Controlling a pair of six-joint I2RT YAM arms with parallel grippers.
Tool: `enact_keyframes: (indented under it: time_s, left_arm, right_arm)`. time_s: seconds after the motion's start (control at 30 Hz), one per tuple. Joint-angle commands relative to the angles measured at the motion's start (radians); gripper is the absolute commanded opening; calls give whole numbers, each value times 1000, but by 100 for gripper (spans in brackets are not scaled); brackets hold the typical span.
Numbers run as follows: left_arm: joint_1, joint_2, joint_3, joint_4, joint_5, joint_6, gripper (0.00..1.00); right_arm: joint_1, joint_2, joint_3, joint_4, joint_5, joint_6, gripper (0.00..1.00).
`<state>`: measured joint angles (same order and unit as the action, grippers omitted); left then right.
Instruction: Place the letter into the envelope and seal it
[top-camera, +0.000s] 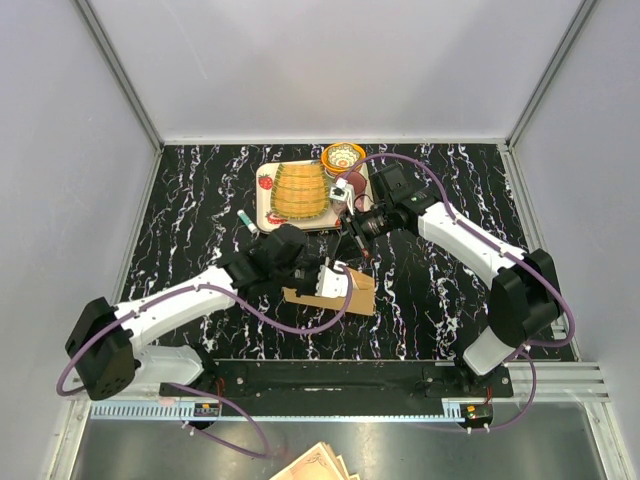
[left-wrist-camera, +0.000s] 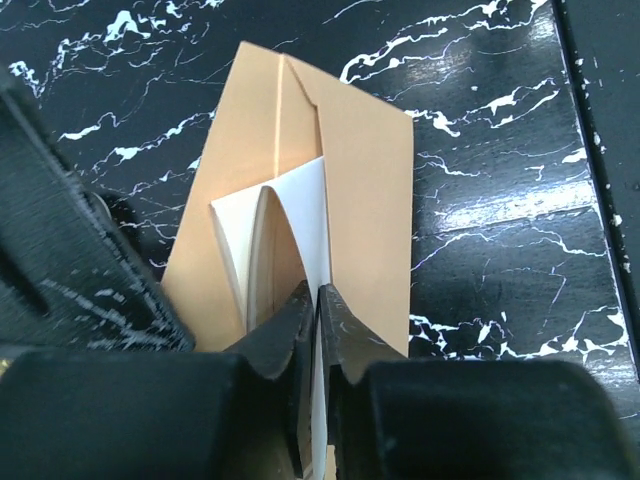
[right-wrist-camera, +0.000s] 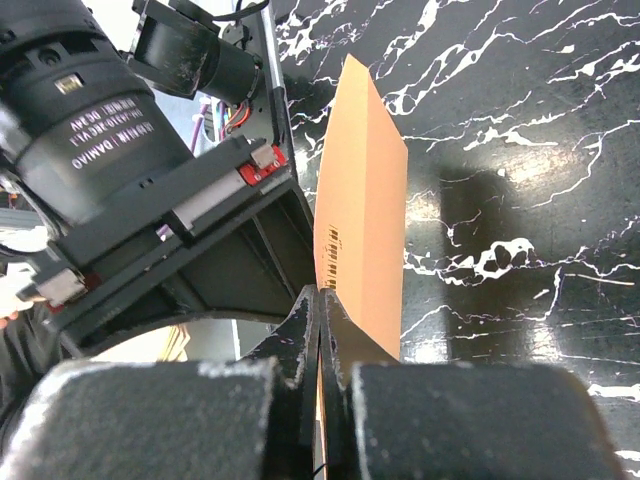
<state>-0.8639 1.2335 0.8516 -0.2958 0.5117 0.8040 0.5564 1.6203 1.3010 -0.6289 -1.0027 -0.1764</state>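
The orange-tan envelope (top-camera: 322, 299) is held up above the black marble table between the two arms. In the left wrist view the envelope (left-wrist-camera: 365, 200) has its mouth toward the camera. The pale folded letter (left-wrist-camera: 290, 215) sits partly inside that mouth, bowed up into a loop. My left gripper (left-wrist-camera: 316, 295) is shut on the letter's near edge, just outside the mouth. My right gripper (right-wrist-camera: 320, 295) is shut on an edge of the envelope (right-wrist-camera: 365, 220) and holds it raised off the table. From above, both grippers (top-camera: 335, 268) (top-camera: 352, 255) meet over the envelope's far side.
A white tray (top-camera: 263, 195) with a yellow striped stack stands behind the envelope. A patterned bowl (top-camera: 343, 157) and a small red object (top-camera: 352, 183) are beside the tray. A green pen (top-camera: 247, 222) lies left of the tray. Ornate beige papers (top-camera: 315, 465) show below the table's near edge.
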Motion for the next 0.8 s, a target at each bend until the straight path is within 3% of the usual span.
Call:
enact_keyframes:
  time_s: [0.0, 0.17, 0.37, 0.53, 0.77]
  left_arm:
    - [-26, 29, 50, 18, -5, 17, 8]
    - [-44, 55, 76, 4, -64, 4, 0]
    - [-63, 110, 138, -80, -87, 0, 0]
    - [-63, 110, 147, -132, -105, -8, 30]
    - [-63, 29, 170, -175, -91, -31, 35]
  right_arm:
    - [8, -30, 1, 47, -51, 37, 0]
    - [10, -39, -19, 69, -48, 58, 0]
    - [20, -54, -35, 80, -42, 67, 0]
    - [23, -71, -57, 81, -33, 52, 0]
    - [23, -82, -88, 80, -30, 26, 0]
